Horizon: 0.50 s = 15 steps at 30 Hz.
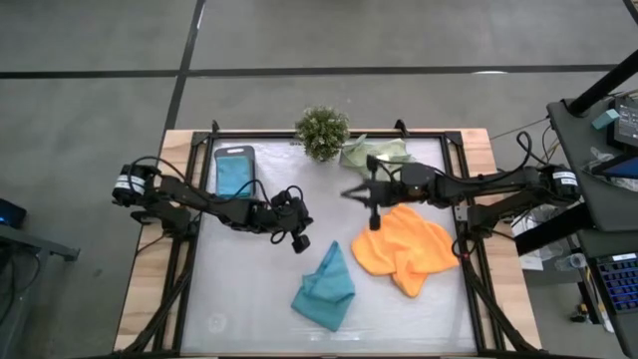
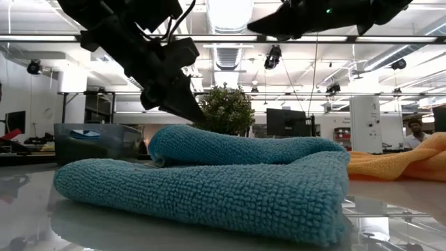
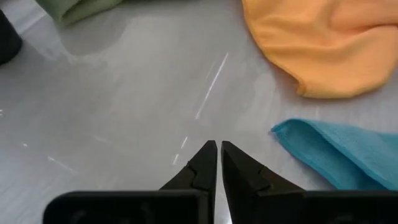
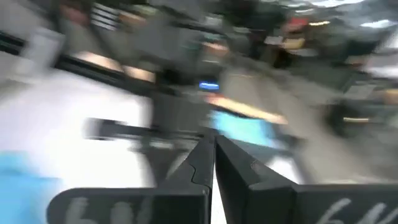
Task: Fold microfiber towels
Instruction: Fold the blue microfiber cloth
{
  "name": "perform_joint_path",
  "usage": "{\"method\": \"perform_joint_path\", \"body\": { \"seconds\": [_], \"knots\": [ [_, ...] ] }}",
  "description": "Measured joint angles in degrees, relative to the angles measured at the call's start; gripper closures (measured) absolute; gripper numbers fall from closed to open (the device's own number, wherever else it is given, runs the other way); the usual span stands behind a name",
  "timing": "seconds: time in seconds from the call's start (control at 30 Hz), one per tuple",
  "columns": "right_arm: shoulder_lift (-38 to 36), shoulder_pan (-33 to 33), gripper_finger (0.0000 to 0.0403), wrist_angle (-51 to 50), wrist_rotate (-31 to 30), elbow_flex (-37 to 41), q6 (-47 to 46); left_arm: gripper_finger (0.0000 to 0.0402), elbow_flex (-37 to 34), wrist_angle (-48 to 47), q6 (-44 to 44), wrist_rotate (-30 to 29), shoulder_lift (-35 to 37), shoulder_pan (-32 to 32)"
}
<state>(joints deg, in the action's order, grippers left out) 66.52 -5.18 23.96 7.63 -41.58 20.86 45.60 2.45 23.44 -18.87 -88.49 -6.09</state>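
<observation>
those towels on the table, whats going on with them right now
Nothing is being held at the moment. The left hand is shut and empty, hanging over bare table beside a teal towel that lies folded near the front edge. The right hand is also shut and empty, above the edge of the orange towel, which lies rumpled. A green towel sits by the plant, and another teal one lies in the tray.

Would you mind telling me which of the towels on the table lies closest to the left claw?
The teal-blue towel near the table's front edge; the shut left claw hovers just beside its upper corner. The orange towel is farther off, and the sage-green one sits at the back.
</observation>
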Motion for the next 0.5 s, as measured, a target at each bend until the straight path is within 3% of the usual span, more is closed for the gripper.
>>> {"method": "perform_joint_path", "body": {
  "seconds": [0.1, 0.2, 0.5],
  "knots": [
    [0.0, 1.2, 0.0394, -2.8, 10.0, -0.1, -7.1, 0.0393, 0.0, 0.1, -0.3, 0.7, 0.1, 0.0],
    [0.0, 3.6, 0.0394, -6.7, 15.2, -0.1, -12.3, 0.0393, -0.1, 0.0, -0.3, 0.8, 0.1, 0.0],
    [0.0, 11.7, 0.0394, -19.4, 14.3, -2.2, -24.7, 0.0393, -0.3, -4.0, 0.2, 5.3, 0.2, -0.1]
  ]
}}
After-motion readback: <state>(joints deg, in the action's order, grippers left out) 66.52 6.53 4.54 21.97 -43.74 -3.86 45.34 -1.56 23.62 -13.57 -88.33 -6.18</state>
